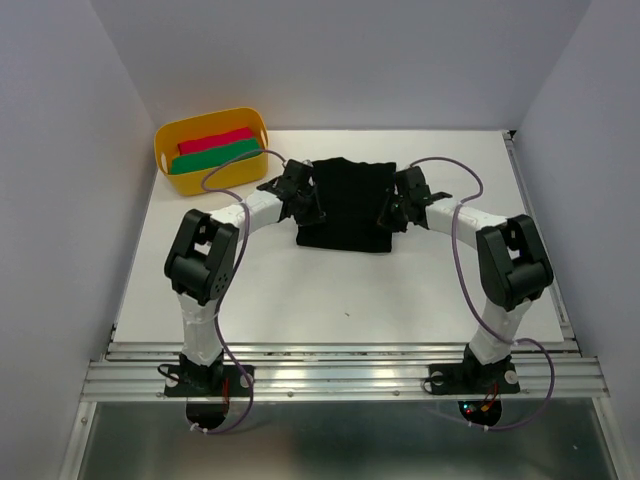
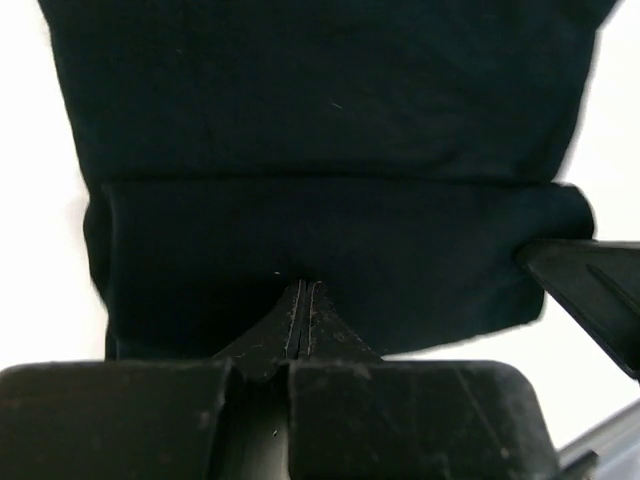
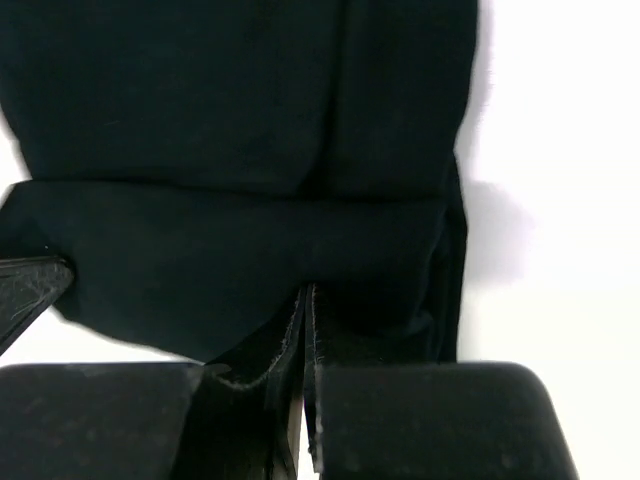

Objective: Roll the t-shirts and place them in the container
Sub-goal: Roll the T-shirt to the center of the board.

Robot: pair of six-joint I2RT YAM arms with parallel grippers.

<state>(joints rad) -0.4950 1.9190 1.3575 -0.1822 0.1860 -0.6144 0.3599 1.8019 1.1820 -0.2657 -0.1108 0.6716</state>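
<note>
On the white table (image 1: 350, 290), between the two arms, lies the black t-shirt (image 1: 345, 205). It is folded into a flat shape and sits near the middle of the table. The left gripper (image 1: 310, 210) is at the shirt's left edge. The right gripper (image 1: 392, 212) is at its right edge. Both are down low, touching the cloth.

From the left wrist, the left gripper (image 2: 303, 290) has its two fingers squeezed tight together. The tips poke into the side of the t-shirt (image 2: 330, 120), where the cloth is turned over and thick. It is too dark to tell if any cloth is caught between them.

From the right wrist, the right gripper (image 3: 305, 295) is squeezed tight too, with its tips pushed into the same thick part of the t-shirt (image 3: 230, 100). Again, a pinch of cloth cannot be made out.

Far back on the left stands a yellow tub (image 1: 225, 175). A red cloth (image 1: 215, 140) and a green cloth (image 1: 215, 157) lie side by side in it.
</note>
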